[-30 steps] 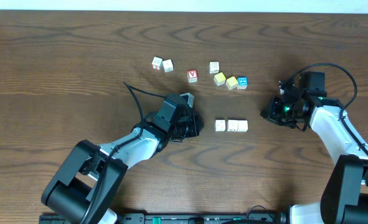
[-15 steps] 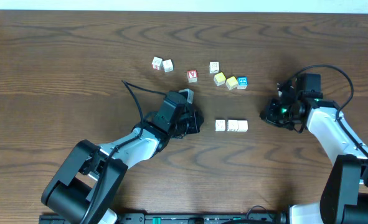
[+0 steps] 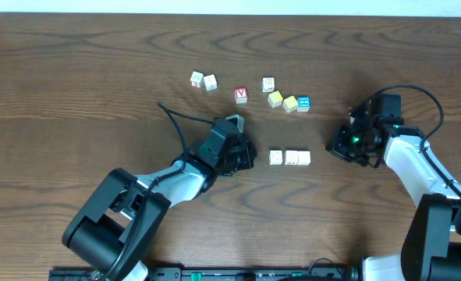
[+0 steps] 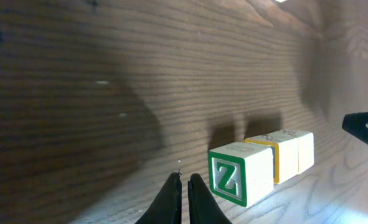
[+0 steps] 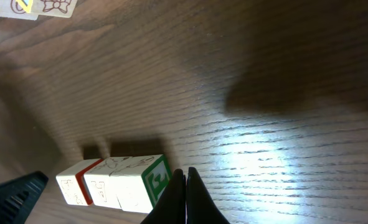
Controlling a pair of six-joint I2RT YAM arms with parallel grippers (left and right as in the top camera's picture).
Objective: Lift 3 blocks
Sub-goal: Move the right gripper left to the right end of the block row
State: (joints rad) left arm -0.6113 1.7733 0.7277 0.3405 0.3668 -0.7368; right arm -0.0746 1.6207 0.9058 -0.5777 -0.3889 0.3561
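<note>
Presently, the three cream blocks (image 3: 291,158) rest on the wooden table (image 3: 74,78) in a straight row, side by side, at roughly 4 o'clock from the table centre in the overhead view. None of them is lifted and none is held. The left gripper (image 3: 246,154) sits at 9 o'clock of the row, low over the table, with its fingers pressed together on nothing. In the left wrist view the left gripper (image 4: 184,180) has its joined tips just beside the nearest block (image 4: 240,174), which bears a green Z face; a narrow gap separates tip and block. The right gripper (image 3: 335,144) sits at 3 o'clock of the row, near it, likewise with its fingers together and empty. In the right wrist view the right gripper (image 5: 185,171) has its tips next to the green-edged end block (image 5: 149,180); contact cannot be confirmed there. At 12 o'clock of the row, well apart from it, lie the loose cubes: a red cube (image 3: 241,95), two yellow cubes (image 3: 290,104), a blue cube (image 3: 303,103) and white letter cubes (image 3: 196,79).
</note>
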